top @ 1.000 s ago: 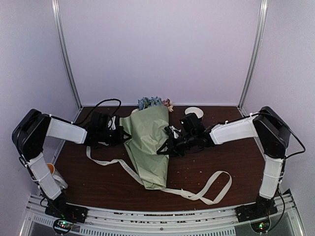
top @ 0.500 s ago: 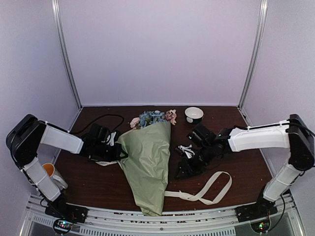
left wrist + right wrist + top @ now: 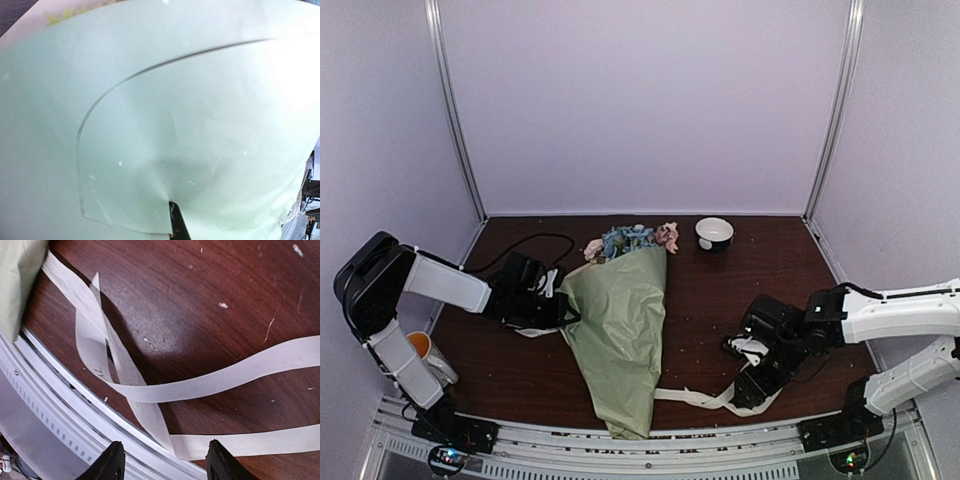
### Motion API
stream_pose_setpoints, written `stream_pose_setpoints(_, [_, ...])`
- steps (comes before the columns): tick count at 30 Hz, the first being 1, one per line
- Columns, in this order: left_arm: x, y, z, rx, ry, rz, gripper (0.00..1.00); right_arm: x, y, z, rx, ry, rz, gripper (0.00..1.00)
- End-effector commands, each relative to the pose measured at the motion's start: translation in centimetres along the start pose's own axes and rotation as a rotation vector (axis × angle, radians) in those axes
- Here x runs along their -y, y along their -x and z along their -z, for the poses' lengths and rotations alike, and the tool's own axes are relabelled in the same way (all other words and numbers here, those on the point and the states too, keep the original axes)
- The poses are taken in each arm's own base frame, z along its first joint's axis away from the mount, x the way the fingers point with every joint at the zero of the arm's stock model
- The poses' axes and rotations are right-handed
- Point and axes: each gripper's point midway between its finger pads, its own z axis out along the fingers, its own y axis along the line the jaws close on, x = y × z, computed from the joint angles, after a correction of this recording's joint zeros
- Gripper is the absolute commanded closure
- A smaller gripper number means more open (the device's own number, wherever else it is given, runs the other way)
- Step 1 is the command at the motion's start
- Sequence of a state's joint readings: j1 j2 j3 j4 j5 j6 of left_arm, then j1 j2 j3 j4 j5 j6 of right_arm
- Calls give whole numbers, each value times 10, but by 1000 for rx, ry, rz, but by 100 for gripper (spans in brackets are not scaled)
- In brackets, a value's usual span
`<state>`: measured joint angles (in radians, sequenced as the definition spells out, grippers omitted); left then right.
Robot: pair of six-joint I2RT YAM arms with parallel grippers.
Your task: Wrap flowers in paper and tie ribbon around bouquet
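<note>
At the front edge of the table (image 3: 720, 300), your right gripper (image 3: 164, 460) hangs open just above the looped ribbon (image 3: 215, 382); your left gripper (image 3: 555, 315) is closed beside the bouquet (image 3: 620, 320).

A dark brown wooden worktop (image 3: 720, 290) fills the floor of the enclosure, its grain dotted with pale specks and crumbs (image 3: 223, 305). Near its back edge, right of centre, a small white bowl (image 3: 714, 233) with a dark band stands upright. At the near left corner sits a white cup (image 3: 423, 350) with an orange inside, partly hidden. A perforated metal rail (image 3: 670, 445) runs along the front edge. Plain lavender walls (image 3: 640, 100) close in the back and sides, with slanted aluminium posts (image 3: 455, 110) at the rear corners.
</note>
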<state>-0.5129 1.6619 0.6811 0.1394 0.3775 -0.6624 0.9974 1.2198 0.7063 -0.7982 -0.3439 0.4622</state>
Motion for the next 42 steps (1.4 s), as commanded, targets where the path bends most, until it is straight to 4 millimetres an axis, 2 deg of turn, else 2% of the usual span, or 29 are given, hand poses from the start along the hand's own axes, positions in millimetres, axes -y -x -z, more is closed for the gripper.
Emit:
stream_pose_setpoints(1, [-3, -11, -2, -42, 29, -18, 100, -6, -2, -20, -28, 13, 48, 44])
stream_pose_setpoints(5, [-3, -9, 0, -36, 32, -20, 100, -8, -18, -34, -99, 33, 51, 48])
stream_pose_setpoints(10, [-6, -12, -5, -47, 40, -18, 100, -13, -31, -45, -158, 84, 41, 83])
stream_pose_setpoints(13, [-7, -13, -8, -50, 37, -11, 100, -11, -32, -47, -193, 66, 57, 99])
stream_pose_setpoints(14, [-7, -12, -8, -48, 37, -12, 100, -6, -27, -43, -190, 39, 61, 100])
stream_pose_setpoints(16, [-7, -11, -8, -47, 42, -15, 100, 8, -8, -29, -150, -2, 39, 100])
stream_pose_setpoints(17, [-7, -9, -9, -44, 45, -21, 100, 18, 7, -19, -108, -14, 10, 100])
stream_pose_setpoints(19, [-7, -4, -11, -43, 51, -37, 100, 43, 46, 5, 1, -45, -56, 100])
stream_pose_setpoints(20, [-6, -1, -12, -41, 51, -43, 100, 53, 73, 24, 71, -63, -71, 100])
stream_pose_setpoints(22, [-5, 3, -16, -40, 54, -57, 100, 70, 117, 55, 155, -106, -61, 100])
stream_pose_setpoints(23, [-6, 6, -17, -39, 61, -63, 100, 71, 139, 70, 192, -113, -38, 100])
stream_pose_setpoints(25, [-5, 12, -19, -34, 69, -82, 100, 60, 174, 97, 237, -77, 32, 100])
stream_pose_setpoints(27, [-5, 16, -20, -31, 80, -96, 100, 50, 195, 119, 224, -41, 78, 100])
stream_pose_setpoints(30, [-5, 20, -21, -26, 87, -109, 100, 77, 228, 140, 256, -157, 25, 100])
stream_pose_setpoints(31, [-5, 20, -21, -26, 87, -110, 100, 84, 232, 141, 261, -181, -1, 100])
stream_pose_setpoints(32, [-6, 20, -21, -26, 89, -112, 100, 79, 232, 135, 253, -142, -2, 100])
stream_pose_setpoints(34, [-6, 19, -20, -27, 89, -108, 100, 57, 218, 114, 210, -11, 37, 100])
stream_pose_setpoints(35, [-7, 17, -20, -29, 87, -107, 100, 54, 208, 103, 186, 12, 40, 100])
stream_pose_setpoints(37, [-6, 14, -21, -35, 83, -107, 100, 61, 193, 92, 167, -20, 20, 100])
stream_pose_setpoints(39, [-4, 12, -21, -41, 80, -113, 100, 58, 181, 90, 172, -2, 17, 100])
stream_pose_setpoints(42, [0, 10, -23, -46, 74, -124, 100, 22, 173, 102, 216, 139, 99, 100])
